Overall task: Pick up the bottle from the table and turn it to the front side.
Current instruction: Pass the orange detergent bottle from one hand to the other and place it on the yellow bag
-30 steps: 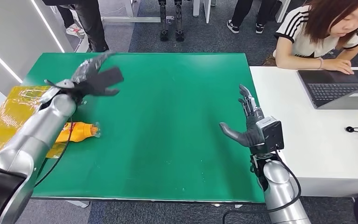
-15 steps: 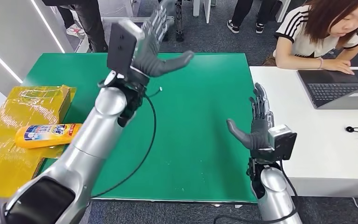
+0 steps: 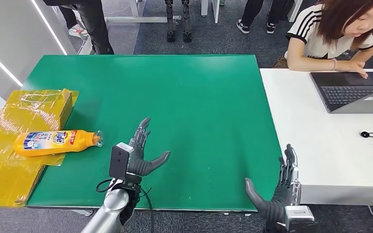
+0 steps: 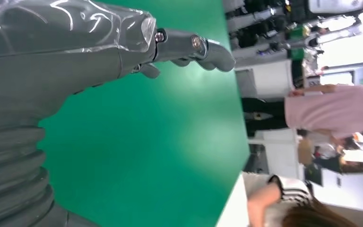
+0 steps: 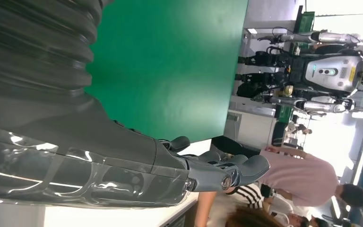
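Lying label-up, bottle (image 3: 56,141) well apart from left fingers (image 3: 142,132).

I am reading the brand "Tide" in blue letters on the label of the orange bottle (image 3: 53,141), which is lying on its side. The smaller print around it on the blue and white label is staying too small for me to read. Nothing else here is showing me any legible writing.
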`<state>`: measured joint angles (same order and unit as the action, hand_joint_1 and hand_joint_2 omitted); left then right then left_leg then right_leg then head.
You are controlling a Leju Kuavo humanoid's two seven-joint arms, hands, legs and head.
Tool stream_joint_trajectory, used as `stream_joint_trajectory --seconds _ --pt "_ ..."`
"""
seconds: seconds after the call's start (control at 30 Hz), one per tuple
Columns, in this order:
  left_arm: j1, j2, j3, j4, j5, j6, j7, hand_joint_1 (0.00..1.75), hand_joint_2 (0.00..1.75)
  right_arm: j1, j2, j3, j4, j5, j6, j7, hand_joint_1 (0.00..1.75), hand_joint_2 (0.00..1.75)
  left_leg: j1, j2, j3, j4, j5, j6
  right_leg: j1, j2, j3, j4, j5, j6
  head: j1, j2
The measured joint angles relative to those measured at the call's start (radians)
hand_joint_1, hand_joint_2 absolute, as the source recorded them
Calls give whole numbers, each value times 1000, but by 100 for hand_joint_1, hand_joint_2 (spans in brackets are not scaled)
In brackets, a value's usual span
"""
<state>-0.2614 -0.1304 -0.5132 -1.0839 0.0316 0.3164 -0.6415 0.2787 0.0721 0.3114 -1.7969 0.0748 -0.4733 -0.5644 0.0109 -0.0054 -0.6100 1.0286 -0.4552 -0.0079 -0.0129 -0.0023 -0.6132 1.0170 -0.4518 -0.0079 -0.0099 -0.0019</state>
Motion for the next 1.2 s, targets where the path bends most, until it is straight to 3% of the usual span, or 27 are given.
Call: stream_joint_trajectory --seconds 0.17,0.47,0.77,1.2 --pt "73 14 26 -60 -49 -9 25 0 175 36 0 36 -34 -36 -15 11 0 175 0 0 1 0 0 0 0 0 1 0 0 0 0 0" --pt "204 20 63 -199 -31 5 9 0 175 -18 -3 149 10 -94 101 -3 0 175 0 1 2 0 0 0 0 0 2 0 0 0 0 0" --pt "239 19 74 -266 32 -68 19 0 175 -59 -5 174 67 -107 133 11 0 175 0 1 2 0 0 0 0 0 2 0 0 0 0 0" --pt "302 18 100 -384 -28 -45 52 0 175 -79 -5 170 125 -141 222 26 0 175 0 1 2 0 -1 1 0 1 2 0 0 0 0 0"
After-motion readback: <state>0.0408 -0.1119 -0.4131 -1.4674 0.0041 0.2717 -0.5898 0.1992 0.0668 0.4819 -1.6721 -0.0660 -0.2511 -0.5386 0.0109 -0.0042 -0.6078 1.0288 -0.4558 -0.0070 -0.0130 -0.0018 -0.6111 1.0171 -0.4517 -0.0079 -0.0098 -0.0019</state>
